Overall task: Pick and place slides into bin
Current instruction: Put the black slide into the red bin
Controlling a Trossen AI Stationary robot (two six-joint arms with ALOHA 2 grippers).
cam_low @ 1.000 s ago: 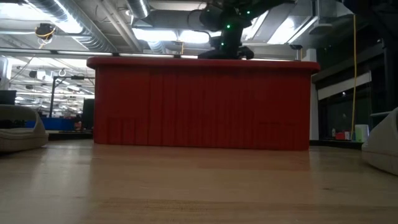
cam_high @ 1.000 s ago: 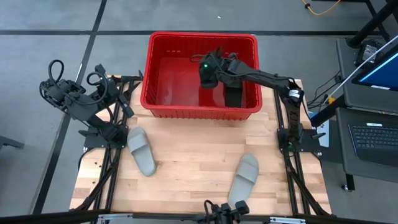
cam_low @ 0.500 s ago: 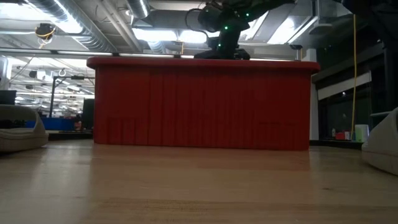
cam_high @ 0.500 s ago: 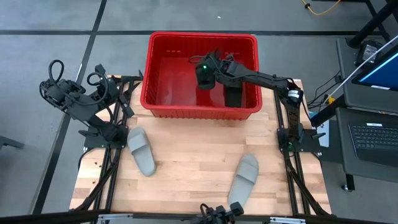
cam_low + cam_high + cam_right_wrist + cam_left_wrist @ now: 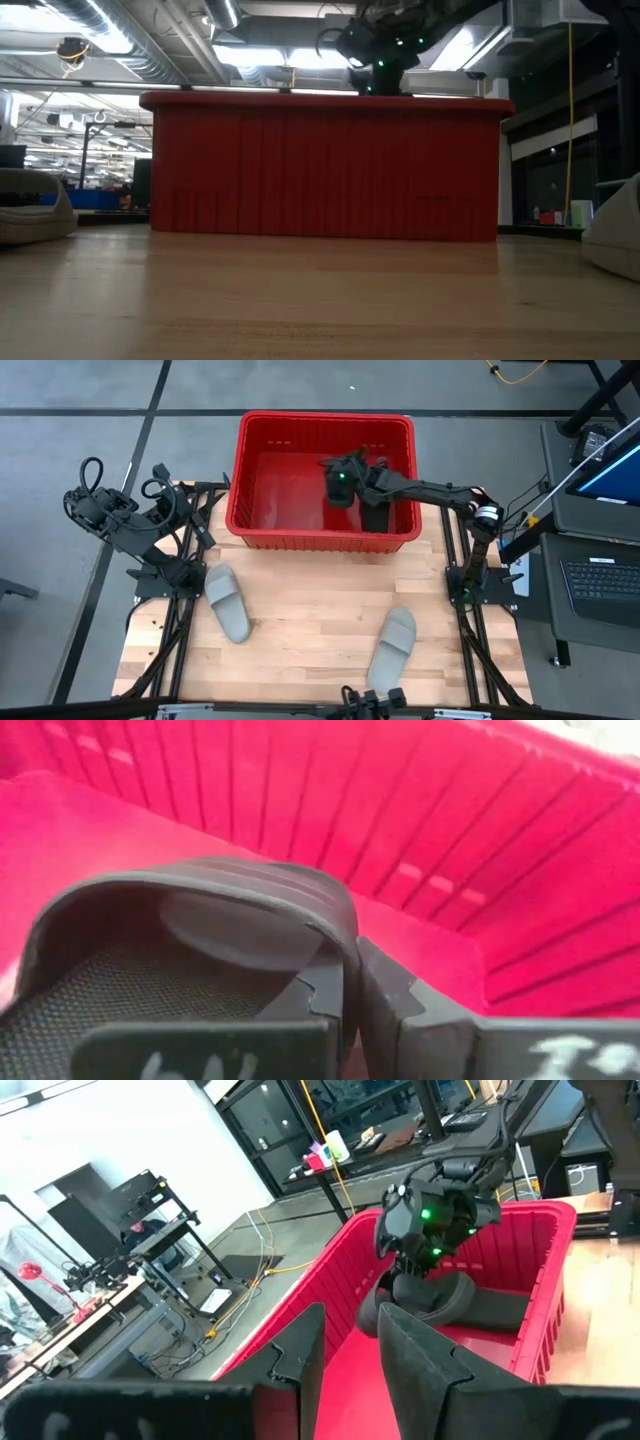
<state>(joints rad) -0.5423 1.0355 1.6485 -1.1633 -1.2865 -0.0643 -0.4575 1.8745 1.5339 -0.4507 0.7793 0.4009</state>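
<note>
Pale wooden planks form the tabletop (image 5: pixel 310 610), with the large red ribbed plastic bin (image 5: pixel 262 435) at upper centre. Reaching into it, the right end effector (image 5: pixel 350 982) pinches the strap of a matte black slide (image 5: pixel 200 935) beside another black slide (image 5: pixel 377 512). Placing seems underway; next comes release. Two light grey slides (image 5: pixel 228 601) wait at lower frame. The left end effector (image 5: pixel 350 1345) idles at left, fingers slightly apart.
</note>
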